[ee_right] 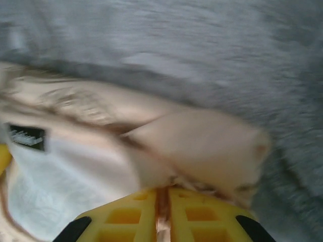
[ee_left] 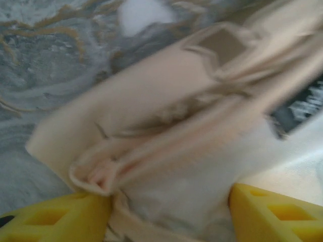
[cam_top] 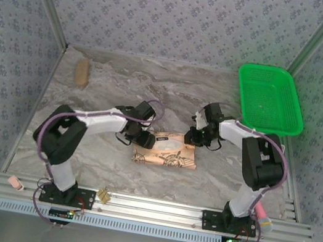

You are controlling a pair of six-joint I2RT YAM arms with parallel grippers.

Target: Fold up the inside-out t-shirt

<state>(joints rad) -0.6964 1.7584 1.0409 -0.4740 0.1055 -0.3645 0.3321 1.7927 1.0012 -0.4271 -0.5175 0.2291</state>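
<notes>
- One folded shirt (cam_top: pixel 167 153) lay on the table (cam_top: pixel 97 166).
- Left gripper (ee_left: pixel 169 214) gaped wide, cloth between its fingers (ee_left: pixel 55 217).
- Right gripper (ee_right: pixel 162 206) pinched a fold of it tight.

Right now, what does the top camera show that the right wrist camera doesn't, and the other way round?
Top view: the left arm, the green basket at the far right, and the whole folded t-shirt. Right wrist view: the right gripper up close, pinching a fold of cloth. Shared: the t-shirt, its small dark neck label and the marbled table.
</notes>
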